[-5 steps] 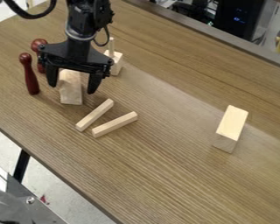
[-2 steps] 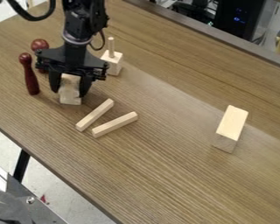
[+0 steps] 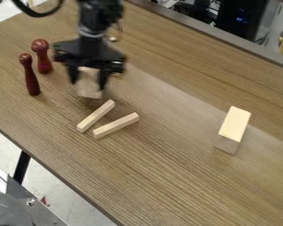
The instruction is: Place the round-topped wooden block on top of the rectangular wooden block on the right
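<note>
My gripper (image 3: 89, 82) hangs over the upper left of the table, shut on a pale wooden block (image 3: 89, 84), one finger on each side of it. The block's lower end points down toward the tabletop; whether it touches the wood I cannot tell. Just below it lie two thin wooden sticks, one (image 3: 96, 116) closer to the gripper and the other (image 3: 116, 125) to its lower right. Two dark red turned pieces stand left of the gripper, one (image 3: 31, 79) nearer the table's left edge and one (image 3: 43, 56) behind it.
A larger rectangular wooden block (image 3: 234, 128) sits at the right of the brown table (image 3: 167, 176). Dark equipment (image 3: 241, 20) stands beyond the table's far edge, and a grey metal surface (image 3: 20, 207) lies at the lower left.
The gripper's fingers closed on the wooden block. Gripper and block then moved to the right, away from the red pieces, and now cover the small block with a peg. The sticks stayed put.
</note>
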Tool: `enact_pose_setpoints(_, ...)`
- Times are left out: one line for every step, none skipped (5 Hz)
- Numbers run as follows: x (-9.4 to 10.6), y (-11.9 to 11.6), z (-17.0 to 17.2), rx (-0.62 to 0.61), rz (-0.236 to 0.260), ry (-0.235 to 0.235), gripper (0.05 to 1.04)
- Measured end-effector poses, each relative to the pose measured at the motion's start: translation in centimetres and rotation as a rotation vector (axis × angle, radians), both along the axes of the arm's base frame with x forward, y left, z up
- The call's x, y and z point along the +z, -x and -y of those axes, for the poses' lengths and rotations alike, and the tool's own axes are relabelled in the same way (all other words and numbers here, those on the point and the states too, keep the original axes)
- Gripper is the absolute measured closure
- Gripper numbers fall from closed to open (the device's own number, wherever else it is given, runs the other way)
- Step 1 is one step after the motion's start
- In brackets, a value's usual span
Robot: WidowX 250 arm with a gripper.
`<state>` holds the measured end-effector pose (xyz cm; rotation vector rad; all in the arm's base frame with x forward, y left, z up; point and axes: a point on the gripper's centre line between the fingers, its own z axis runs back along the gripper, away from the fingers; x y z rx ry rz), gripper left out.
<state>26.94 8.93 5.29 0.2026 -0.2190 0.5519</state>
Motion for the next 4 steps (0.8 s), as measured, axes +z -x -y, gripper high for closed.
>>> enact_pose_setpoints(1.0, -2.0, 4.6, -0.172, 0.031, -0.008, 0.492)
enact_pose_setpoints(2.2, -3.8, 9.7, -0.338, 0.087, 0.008, 0.492)
enact_pose_setpoints(3.5, -4.8, 13.9, -0.457, 0.136, 0.027, 0.492)
enact_pose_setpoints(4.4, -5.5, 16.3, -0.477, 0.172, 0.069, 0.492)
